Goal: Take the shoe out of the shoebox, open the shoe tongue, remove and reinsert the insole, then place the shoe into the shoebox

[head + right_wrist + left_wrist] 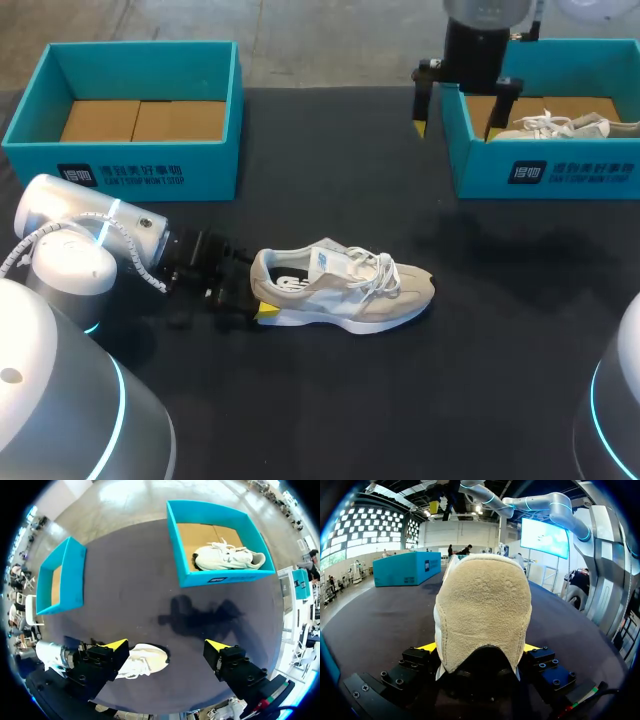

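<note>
A beige and white shoe (345, 287) lies on its sole mid-table, toe pointing right, laces loose. My left gripper (258, 292) is at its heel, level with the table. In the left wrist view the suede heel (482, 610) fills the space between the yellow fingertips (428, 647), which press on it from both sides. My right gripper (455, 128) hangs open and empty high over the table in front of the right shoebox (545, 175). From up there the right gripper (166, 645) looks down on the shoe (142, 660).
An empty teal shoebox (130, 165) stands at the back left, also seen as the empty shoebox (72, 575). The right shoebox (220, 576) holds a second white shoe (227, 557). Dark tabletop (400, 400) lies bare in front of the shoe.
</note>
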